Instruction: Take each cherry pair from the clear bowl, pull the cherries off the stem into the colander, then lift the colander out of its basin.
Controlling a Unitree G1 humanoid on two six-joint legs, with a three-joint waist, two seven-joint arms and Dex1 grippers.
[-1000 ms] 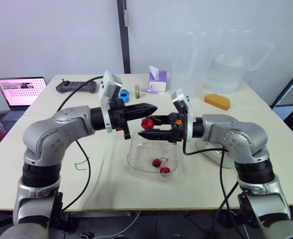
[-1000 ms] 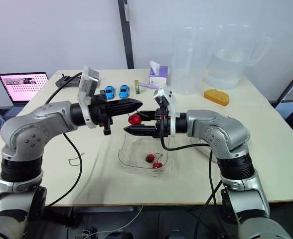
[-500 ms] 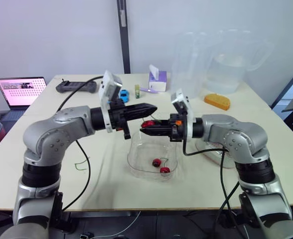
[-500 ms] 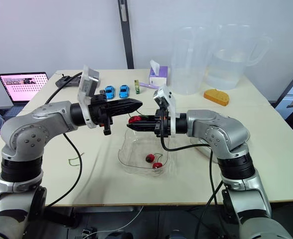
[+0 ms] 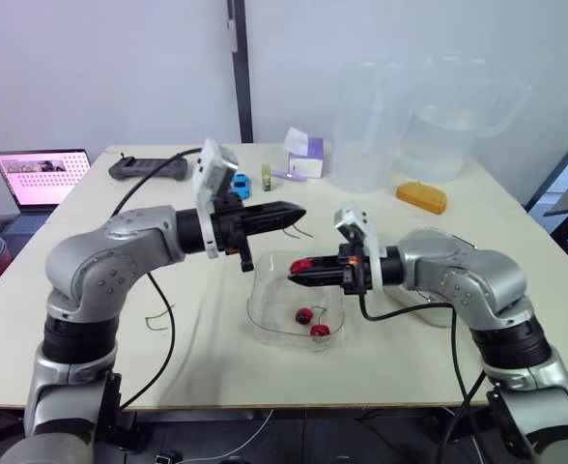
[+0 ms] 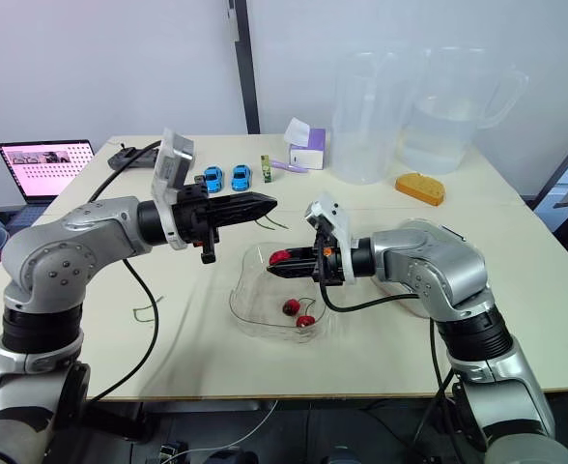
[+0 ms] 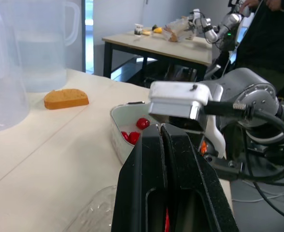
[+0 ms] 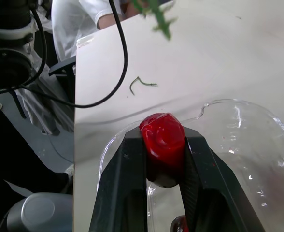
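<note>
The right wrist view shows from close that the right gripper point(image 5: 298, 272) is clamped on one red cherry point(image 8: 162, 133), held just above the clear bowl point(image 5: 265, 311). The left wrist view shows the white colander point(image 7: 116, 140) beside the bowl, with loose cherries point(image 7: 142, 123) inside. The left gripper point(image 5: 300, 208), its fingers pressed together on a green stem point(image 6: 272, 224), hovers above the bowl's far rim, apart from the cherry. One cherry pair point(image 5: 311, 322) lies in the bowl.

Bright, even indoor light — soft, faint shadows on the table point(image 5: 216, 360).
</note>
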